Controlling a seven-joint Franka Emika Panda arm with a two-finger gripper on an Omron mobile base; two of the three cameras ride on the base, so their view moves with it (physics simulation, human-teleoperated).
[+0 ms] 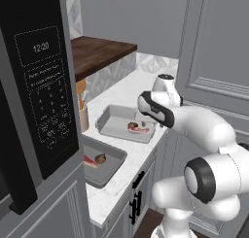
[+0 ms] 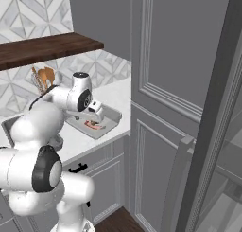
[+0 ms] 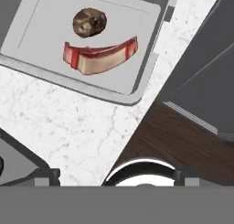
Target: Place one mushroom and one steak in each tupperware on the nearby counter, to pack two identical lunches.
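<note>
Two grey tupperware trays sit on the white counter (image 1: 121, 152). The far tupperware (image 1: 113, 116) holds a red steak (image 1: 139, 129) and a brown mushroom (image 1: 132, 125). The near tupperware (image 1: 113, 165) holds a steak (image 1: 90, 161) and a mushroom (image 1: 100, 159). In the hand view the far tupperware (image 3: 41, 77) shows its mushroom (image 3: 89, 22) above the curled steak (image 3: 101, 57), and a corner of the other tupperware (image 3: 16, 157) shows at lower left. My gripper (image 3: 116, 177) hovers open over the counter's front edge, just off the far tupperware (image 2: 109, 118), with nothing between its fingertips (image 3: 45, 176).
A black microwave (image 1: 39, 86) stands close at the left. A dark wooden shelf (image 1: 99, 50) runs above the counter's back, with a utensil jar (image 1: 83, 116) beneath it. Tall grey cabinet doors (image 2: 165, 84) rise to the right. Dark wooden floor (image 3: 183, 145) lies beyond the counter's edge.
</note>
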